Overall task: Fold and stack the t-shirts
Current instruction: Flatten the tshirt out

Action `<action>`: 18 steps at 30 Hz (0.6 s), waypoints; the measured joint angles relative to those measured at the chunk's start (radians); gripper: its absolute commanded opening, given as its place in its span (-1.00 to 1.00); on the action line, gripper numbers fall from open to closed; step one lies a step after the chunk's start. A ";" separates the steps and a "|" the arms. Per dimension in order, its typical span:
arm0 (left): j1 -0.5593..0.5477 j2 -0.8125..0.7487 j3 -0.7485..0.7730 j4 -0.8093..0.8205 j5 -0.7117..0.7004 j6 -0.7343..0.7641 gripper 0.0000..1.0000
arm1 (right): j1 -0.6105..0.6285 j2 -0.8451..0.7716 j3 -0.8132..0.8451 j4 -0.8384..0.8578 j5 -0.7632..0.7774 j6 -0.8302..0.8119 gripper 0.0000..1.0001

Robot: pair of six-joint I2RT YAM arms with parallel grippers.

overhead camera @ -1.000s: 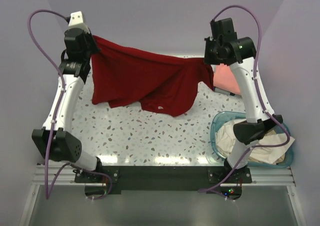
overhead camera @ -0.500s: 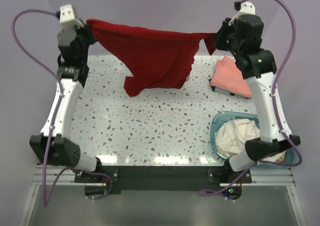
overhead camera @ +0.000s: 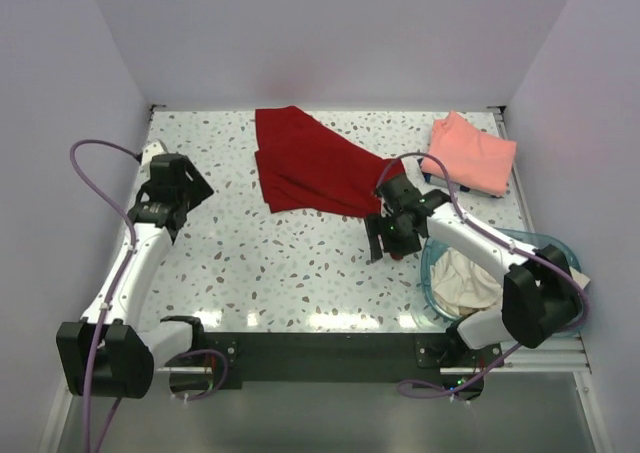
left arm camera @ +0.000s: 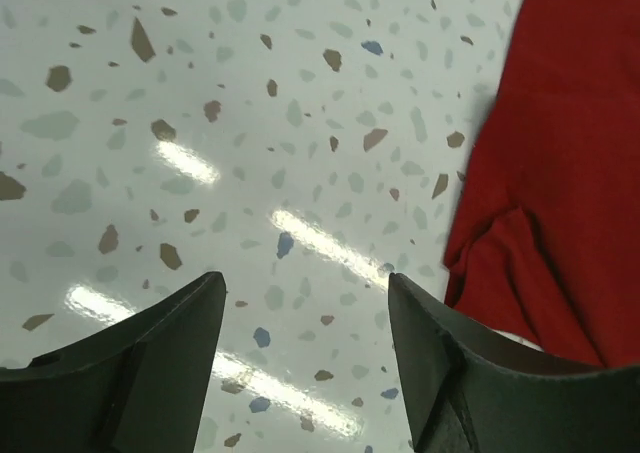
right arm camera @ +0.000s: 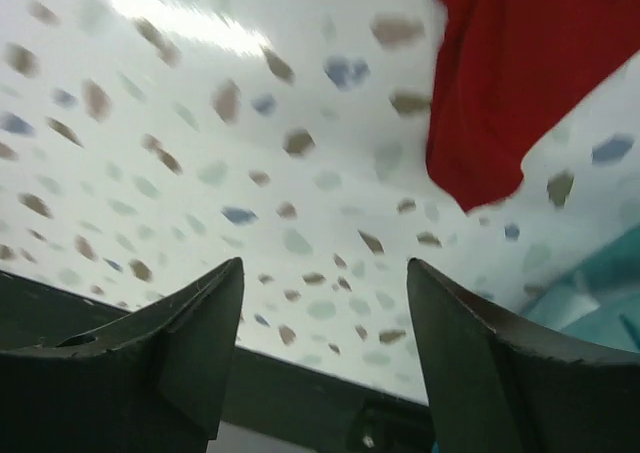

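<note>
Jaws of the left gripper (left arm camera: 305, 293) and right gripper (right arm camera: 325, 268) are standing wide apart, gripping nothing, over the speckled table (overhead camera: 280, 263). The dark red t-shirt (overhead camera: 305, 168) is lying crumpled far-centre, the salmon-pink t-shirt (overhead camera: 472, 155) is sitting far-right, and cream t-shirts (overhead camera: 465, 278) are filling the teal basket (overhead camera: 427, 273).

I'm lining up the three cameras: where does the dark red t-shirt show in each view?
Top external: the dark red t-shirt lies crumpled far middle on the speckled tabletop.
Left wrist: dark red t-shirt along the right side.
Right wrist: dark red t-shirt corner at upper right.
Shared landmark: the speckled tabletop.
</note>
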 measured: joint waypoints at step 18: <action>-0.220 0.525 0.153 0.267 0.358 -0.010 0.07 | -0.006 0.067 0.103 -0.059 0.103 0.084 0.43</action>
